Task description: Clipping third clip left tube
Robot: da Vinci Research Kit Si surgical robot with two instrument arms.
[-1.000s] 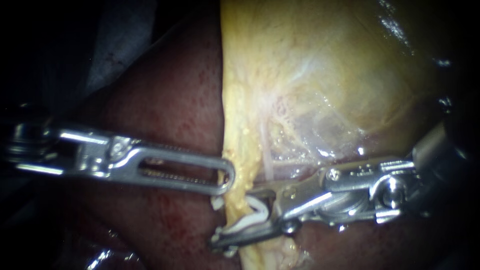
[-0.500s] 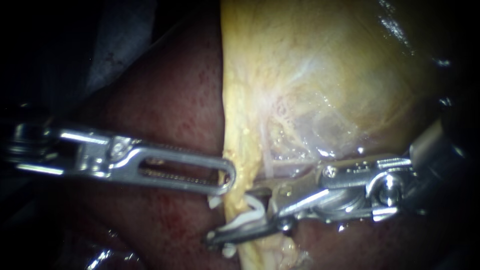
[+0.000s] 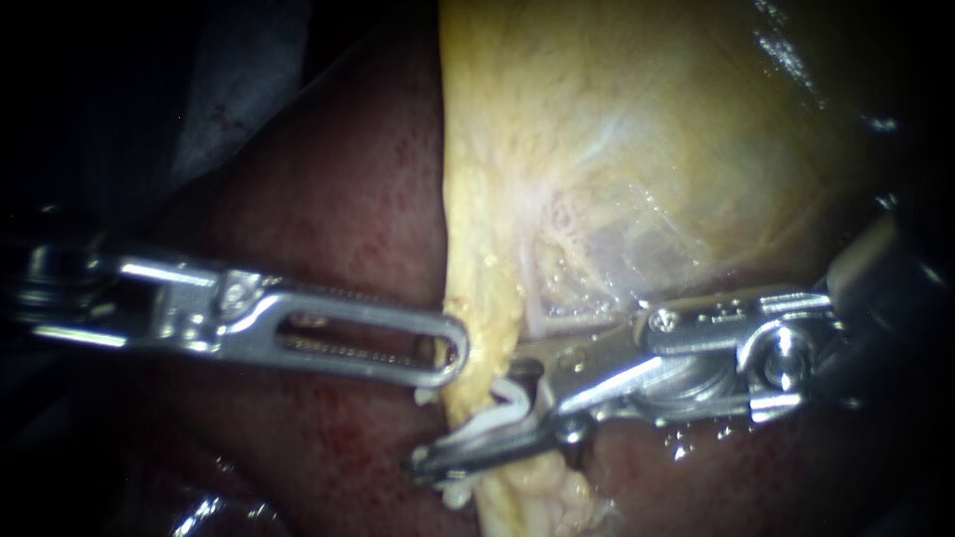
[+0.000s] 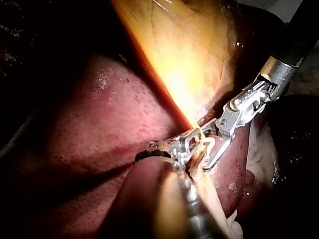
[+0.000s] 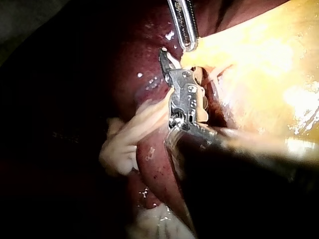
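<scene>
Clip [image 3: 494, 423]: white, bent, seated betw jaws of R instrument [image 3: 463, 423]. Both jaws bear on it, one from above, one from below, so R is clamped on clip w/ a gap left betw the jaws. Clip + jaws straddle lower end of yellow tissue band [image 3: 477, 298]. Lower jaw crosses in front of band, its tip poking out past the edge on L instrument's side, over liver [image 3: 338, 199]. Upper jaw sits at band's opposite edge. No tube distinguishable inside band in endoscope view; can't say which tube is under clip. Thin pale strand [image 3: 530, 313] runs down band to just above upper jaw.

L instrument [image 3: 456, 350]: enters level across liver, slotted jaws lying together, rounded tip touching band's near edge, just above R's lower-jaw tip, apart from it. Small white bit [image 3: 428, 400] right under L tip at band edge; too small to ID.

R wrist view: clip pale betw own jaws, L tip just ahead, near but not touching. Band widens upward into broad yellow sheet [image 3: 647, 129]; liver dark red on both sides.
</scene>
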